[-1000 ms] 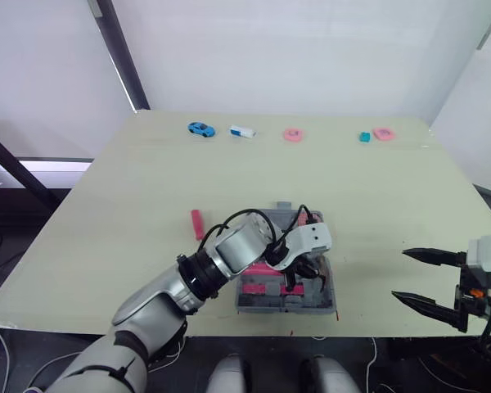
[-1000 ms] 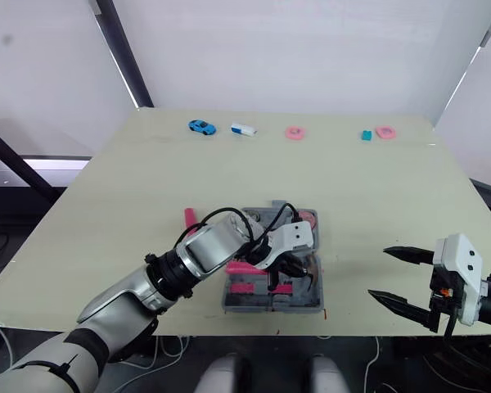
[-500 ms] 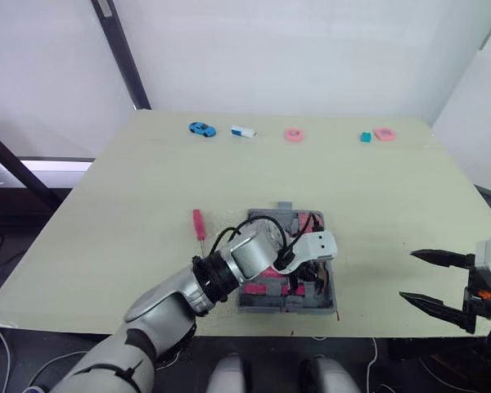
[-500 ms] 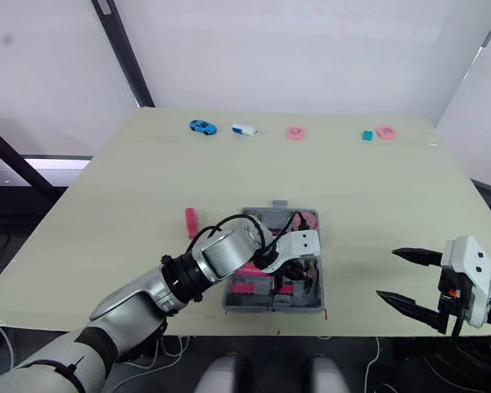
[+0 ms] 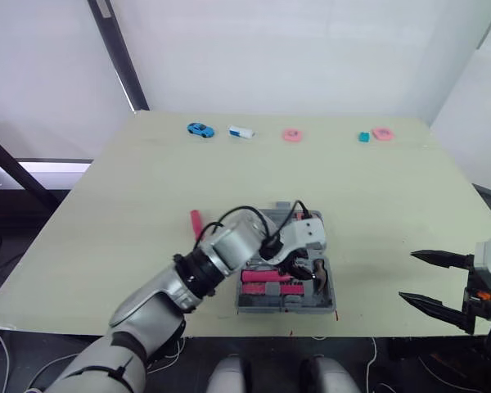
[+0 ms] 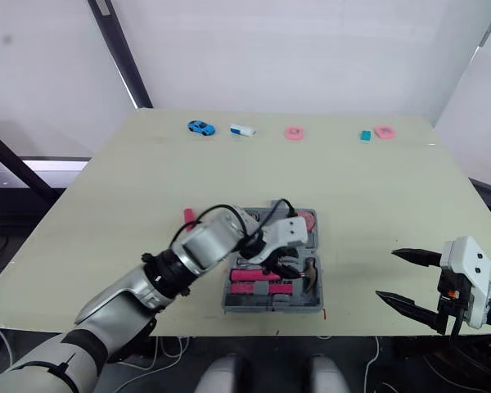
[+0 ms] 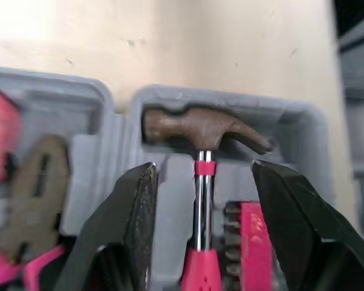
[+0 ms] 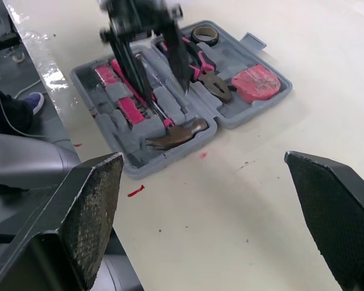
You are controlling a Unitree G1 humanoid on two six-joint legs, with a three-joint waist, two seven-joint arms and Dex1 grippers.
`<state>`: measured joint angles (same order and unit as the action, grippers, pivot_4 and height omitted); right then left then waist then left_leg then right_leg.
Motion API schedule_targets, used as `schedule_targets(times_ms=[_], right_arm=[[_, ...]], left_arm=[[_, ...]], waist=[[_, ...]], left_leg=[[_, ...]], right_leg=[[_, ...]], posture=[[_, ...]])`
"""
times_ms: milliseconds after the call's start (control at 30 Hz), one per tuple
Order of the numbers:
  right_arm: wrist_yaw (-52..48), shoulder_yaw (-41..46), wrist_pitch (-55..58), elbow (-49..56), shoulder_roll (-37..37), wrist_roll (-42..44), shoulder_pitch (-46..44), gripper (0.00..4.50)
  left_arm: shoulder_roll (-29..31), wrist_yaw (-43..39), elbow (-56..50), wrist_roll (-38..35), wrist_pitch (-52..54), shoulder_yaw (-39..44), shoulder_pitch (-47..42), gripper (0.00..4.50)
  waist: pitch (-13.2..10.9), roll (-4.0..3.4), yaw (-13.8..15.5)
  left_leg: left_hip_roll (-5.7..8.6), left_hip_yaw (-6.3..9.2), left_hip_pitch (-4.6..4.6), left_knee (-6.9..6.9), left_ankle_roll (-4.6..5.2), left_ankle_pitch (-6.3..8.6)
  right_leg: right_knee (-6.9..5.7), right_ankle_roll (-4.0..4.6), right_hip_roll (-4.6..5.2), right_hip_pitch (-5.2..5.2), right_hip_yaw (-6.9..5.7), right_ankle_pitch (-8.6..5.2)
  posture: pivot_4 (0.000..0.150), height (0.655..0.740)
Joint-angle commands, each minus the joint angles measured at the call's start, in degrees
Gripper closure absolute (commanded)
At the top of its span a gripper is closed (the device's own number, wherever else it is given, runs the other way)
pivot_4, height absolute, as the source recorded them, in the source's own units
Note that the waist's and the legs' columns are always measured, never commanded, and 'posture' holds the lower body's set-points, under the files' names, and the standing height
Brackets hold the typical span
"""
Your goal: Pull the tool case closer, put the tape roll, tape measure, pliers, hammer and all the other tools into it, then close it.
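Now the left gripper (image 7: 203, 170), spread empty astride the seated hammer (image 7: 200, 127), should lift straight clear of the tool case (image 5: 254, 304).

Table (image 5: 147, 188) with tool case (image 5: 288, 305), red tool (image 5: 195, 221)

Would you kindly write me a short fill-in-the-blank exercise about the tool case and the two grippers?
1. The tool case lies with its lid ____.
2. The hammer lies ____ the case, between the open fingers of the left gripper.
3. The right gripper is open and holds ____.
4. A pink tool lies on the table, on the robot's ____ of the case.

Missing words: open; inside; nothing; left.
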<state>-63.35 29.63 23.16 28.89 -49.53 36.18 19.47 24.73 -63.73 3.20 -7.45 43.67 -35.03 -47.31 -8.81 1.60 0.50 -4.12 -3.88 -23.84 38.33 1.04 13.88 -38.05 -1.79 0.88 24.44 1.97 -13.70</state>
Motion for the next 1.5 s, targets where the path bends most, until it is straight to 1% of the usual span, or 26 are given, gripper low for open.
schedule_targets(times_ms=[33, 133, 167, 233, 300, 333, 367, 400, 667, 800, 967, 1067, 1100, 1200, 1233, 1367, 1500], right_arm=[[0.14, -0.05, -1.28, 0.84, 0.28, 0.11, -0.74, 0.0], [0.21, -0.84, -1.36, 0.27, 0.29, -0.13, -1.8, 0.0], [0.19, -1.02, -1.37, 0.05, 0.26, -0.19, -2.18, 0.0], [0.08, -1.18, -1.43, -0.32, 0.19, -0.26, -2.59, 0.0], [0.05, -1.33, -1.38, -0.52, 0.11, -0.27, -3.03, 0.0], [0.08, -1.39, -1.29, -0.49, 0.08, -0.25, -3.23, 0.0], [0.03, -1.4, -1.28, -0.52, 0.06, -0.24, -3.32, 0.0], [0.03, -1.41, -1.25, -0.49, 0.05, -0.22, -3.39, 0.0], [-0.5, -1.65, -1.07, -1.07, -0.61, -0.17, -4.39, 0.0], [-0.72, -2.5, -0.82, -1.19, -1.0, -0.23, -5.19, 0.0], [-0.67, -4.5, -0.54, -1.41, -1.46, -0.13, -6.82, 0.0], [-0.37, -6.96, -0.71, -2.11, -1.23, -0.5, -8.86, 0.0], [-0.24, -7.57, -0.81, -2.29, -1.09, -0.62, -9.41, 0.0], [2.17, -10.94, -2.05, -3.09, 1.61, -1.52, -12.71, 0.0], [2.75, -11.58, -2.4, -3.38, 2.42, -1.83, -13.41, 0.0], [8.11, -15.87, -4.39, -5.72, 8.95, -4.67, -17.18, 0.0], [13.57, -19.74, -7.79, -9.67, 15.14, -9.41, -20.01, 0.0]], left_arm=[[1.11, -4.59, 0.72, -5.61, -4.06, 6.92, 1.95, 1.81], [2.24, -6.74, 4.25, -6.59, -11.66, 10.45, 5.78, 1.81], [1.75, -6.52, 5.49, -6.85, -13.94, 11.63, 7.08, 2.02], [1.21, -6.99, 6.82, -6.63, -17.22, 12.43, 8.59, 2.55], [0.64, -6.73, 8.55, -6.01, -19.85, 12.78, 10.57, 3.45], [0.5, -6.56, 9.58, -5.21, -22.68, 12.73, 11.76, 3.98], [0.09, -6.21, 10.48, -4.8, -24.63, 12.95, 12.63, 4.37], [-0.45, -5.48, 11.49, -4.35, -26.34, 13.31, 13.24, 4.46], [-2.41, -3.14, 18.32, 1.77, -35.13, 11.34, 15.26, 4.46], [-1.73, -1.62, 24.07, 8.76, -41.28, 7.5, 16.53, 4.46], [-0.76, -1.2, 27.87, 12.93, -48.13, 5.6, 19.12, 4.46], [-1.15, 0.29, 30.07, 13.35, -50.27, 6.65, 19.97, 4.46], [-1.43, 0.65, 30.09, 12.57, -50.53, 7.51, 20.14, 4.46], [-3.83, 2.56, 21.01, 1.47, -41.79, 16.62, 22.12, 4.46], [-4.2, 3.09, 18.62, -0.57, -39.54, 18.44, 22.69, 4.46], [-3.79, 10.25, 7.27, -6.72, -31.52, 27.43, 26.91, 4.46], [-4.95, 19.48, -1.22, -10.95, -28.41, 36.97, 33.55, 4.46]], waist=[[0.0, -0.01, 0.13], [0.01, -0.01, 0.19], [0.01, -0.02, 0.19], [0.01, -0.02, 0.27], [0.01, -0.01, 0.36], [0.01, -0.01, 0.34], [0.01, -0.01, 0.31], [0.01, -0.01, 0.3], [0.01, -0.02, 0.28], [0.05, -0.05, 0.26], [0.44, -0.2, 0.24], [0.65, -0.19, 0.12], [0.72, -0.23, 0.08], [0.86, -0.34, -0.48], [0.84, -0.33, -0.74], [0.74, -0.25, -1.16], [0.73, -0.26, -1.3]], left_leg=[[0.0, -0.01, 0.0, 0.0, 0.0, 0.0], [0.01, -0.04, 0.0, 0.02, 0.0, 0.0], [0.01, -0.04, 0.0, 0.02, 0.0, 0.0], [0.0, -0.04, 0.0, 0.02, 0.0, 0.0], [0.01, -0.04, -0.02, 0.03, 0.0, 0.0], [0.01, -0.04, -0.02, 0.04, 0.0, 0.0], [0.01, -0.03, -0.02, 0.04, 0.0, 0.0], [0.01, -0.05, -0.01, 0.04, 0.0, 0.0], [0.01, -0.04, 0.01, 0.04, 0.0, 0.0], [0.01, -0.01, 0.08, 0.03, 0.0, 0.0], [0.01, -0.02, 0.41, 0.02, 0.01, 0.01], [0.0, -0.1, 0.94, -0.07, 0.01, 0.02], [-0.01, -0.13, 1.01, -0.11, 0.01, 0.02], [-0.05, -0.22, 1.08, -0.11, 0.01, 0.02], [-0.07, -0.21, 1.07, -0.11, 0.01, 0.02], [-0.08, -0.16, 0.96, -0.13, 0.01, 0.02], [-0.08, -0.21, 0.97, -0.14, 0.01, 0.02]], right_leg=[[0.0, 0.01, 0.0, 0.0, 0.0, 0.01], [0.0, 0.02, 0.01, 0.0, 0.01, 0.02], [0.01, 0.06, 0.01, -0.01, 0.01, 0.04], [0.0, 0.1, 0.01, -0.01, 0.01, 0.1], [0.02, 0.11, 0.01, -0.01, 0.01, 0.11], [0.02, 0.1, 0.01, -0.02, 0.01, 0.11], [0.02, 0.1, 0.0, -0.04, 0.01, 0.11], [0.02, 0.11, 0.0, -0.04, 0.04, 0.11], [0.01, 0.1, 0.0, -0.07, 0.04, 0.13], [0.02, 0.1, -0.01, -0.14, 0.02, 0.13], [0.1, 0.2, 0.0, -0.52, 0.02, 0.06], [0.12, 0.11, 0.01, -0.98, 0.09, -0.13], [0.11, 0.09, 0.01, -1.0, 0.12, -0.14], [0.08, 0.08, 0.01, -0.99, 0.2, -0.14], [0.05, 0.08, 0.01, -0.97, 0.2, -0.14], [0.02, 0.05, -0.02, -0.9, 0.16, -0.11], [0.03, -0.01, 0.0, -0.9, 0.21, -0.07]], posture=[[0.15, 0.74], [0.15, 0.74], [0.15, 0.74], [0.15, 0.74], [0.15, 0.74], [0.15, 0.74], [0.15, 0.74], [0.15, 0.74], [0.15, 0.74], [0.15, 0.74], [0.15, 0.74], [0.15, 0.74], [0.15, 0.74], [0.15, 0.74], [0.15, 0.74], [0.15, 0.74], [0.15, 0.74]])
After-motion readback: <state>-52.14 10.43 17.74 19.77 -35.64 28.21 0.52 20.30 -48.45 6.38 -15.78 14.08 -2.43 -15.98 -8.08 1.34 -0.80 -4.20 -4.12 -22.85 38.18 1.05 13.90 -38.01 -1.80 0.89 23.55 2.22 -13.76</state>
